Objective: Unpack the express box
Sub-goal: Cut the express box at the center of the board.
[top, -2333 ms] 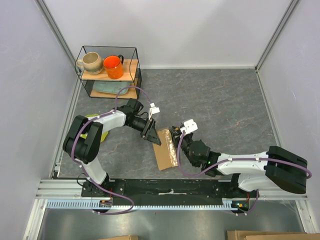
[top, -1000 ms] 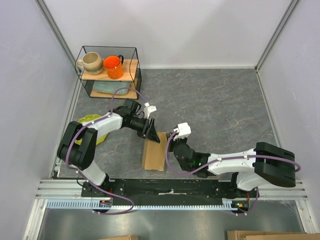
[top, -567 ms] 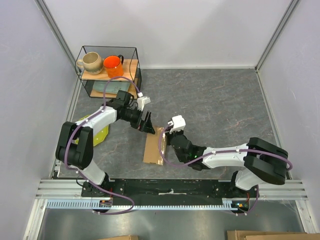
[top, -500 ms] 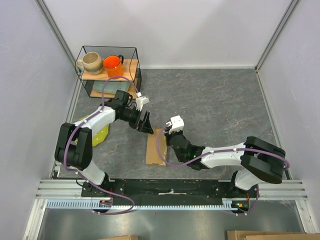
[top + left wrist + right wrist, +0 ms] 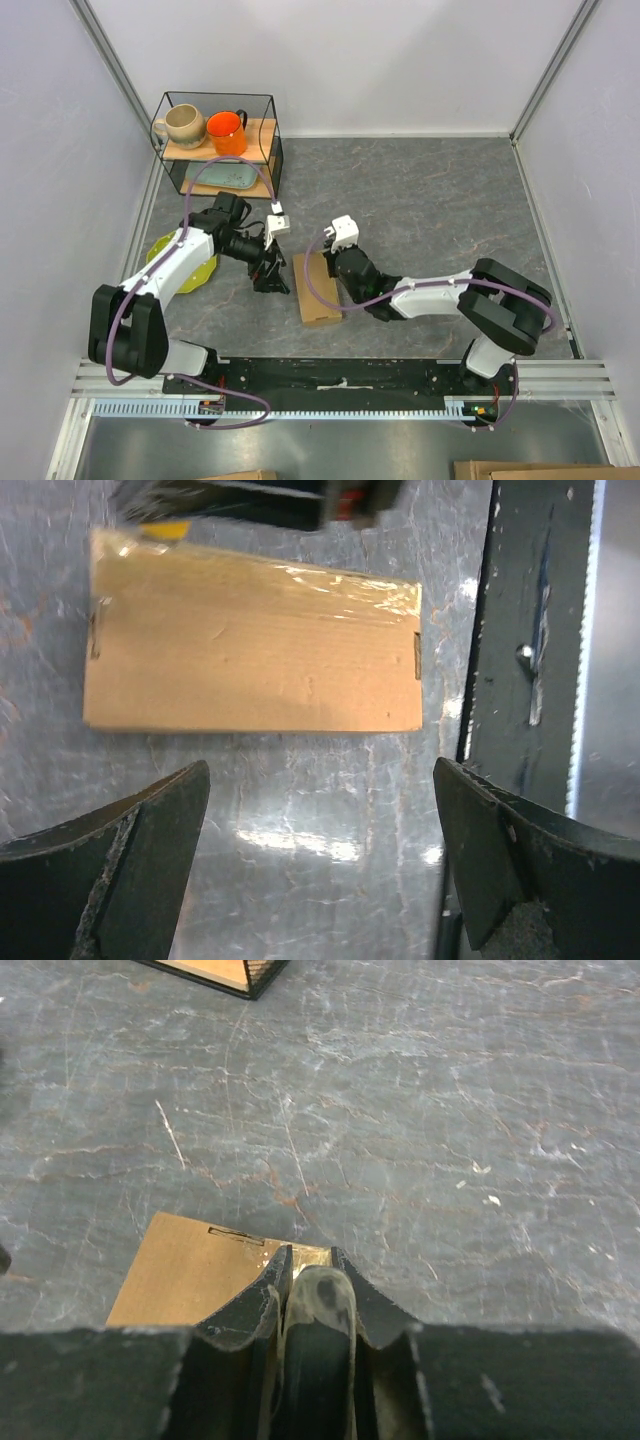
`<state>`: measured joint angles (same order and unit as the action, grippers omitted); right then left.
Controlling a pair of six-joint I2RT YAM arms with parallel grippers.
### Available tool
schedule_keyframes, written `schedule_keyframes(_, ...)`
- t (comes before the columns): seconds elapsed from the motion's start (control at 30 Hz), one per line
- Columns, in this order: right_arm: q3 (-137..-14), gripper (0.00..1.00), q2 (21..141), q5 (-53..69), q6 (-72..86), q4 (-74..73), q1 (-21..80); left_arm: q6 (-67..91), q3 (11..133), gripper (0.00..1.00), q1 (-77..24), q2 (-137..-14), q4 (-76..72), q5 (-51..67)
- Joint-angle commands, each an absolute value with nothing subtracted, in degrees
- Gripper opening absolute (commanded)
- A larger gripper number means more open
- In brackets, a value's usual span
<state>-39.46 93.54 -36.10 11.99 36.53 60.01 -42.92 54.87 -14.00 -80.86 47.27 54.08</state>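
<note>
Top view: express box is held tilted above grey table, toward near edge, between my two grippers. My left gripper sits just left of box, apart from it. My right gripper is at box's right edge.

Left wrist: my jaws spread wide, holding nothing. Box lies beyond my fingers.

Right wrist: my jaws nearly closed, pinching clear tape at box edge.

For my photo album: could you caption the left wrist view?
Open left gripper facing the taped express box, held above the grey table.
</note>
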Motion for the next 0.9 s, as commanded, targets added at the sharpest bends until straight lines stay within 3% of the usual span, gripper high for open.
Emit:
schedule_keyframes(0.0, -44.11, 0.0, 97.28, -23.66, 13.97, 34.3, 56.0, -59.58, 54.31, 1.0, -17.21, -78.84, 48.16, 51.87)
schedule_keyframes(0.17, -50.36, 0.0, 100.98, -16.62, 12.39, 29.97, 55.11, -74.31, 53.62, 0.99, -19.51, -75.33, 50.36, 39.4)
schedule_keyframes(0.27, -52.55, 0.0, 102.21, -14.42, 11.87, 28.57, 55.02, -79.71, 54.14, 0.99, -19.95, -74.0, 49.75, 37.62)
schedule_keyframes(0.53, -53.53, 0.0, 102.75, -11.95, 11.78, 27.6, 55.11, -77.02, 43.43, 0.99, -26.1, -66.45, 35.09, 32.44)
schedule_keyframes(0.87, -48.17, 0.0, 99.41, -11.51, 11.78, 32.6, 55.11, -65.4, 35.16, 0.99, -28.04, -69.25, 19.0, 30.76)
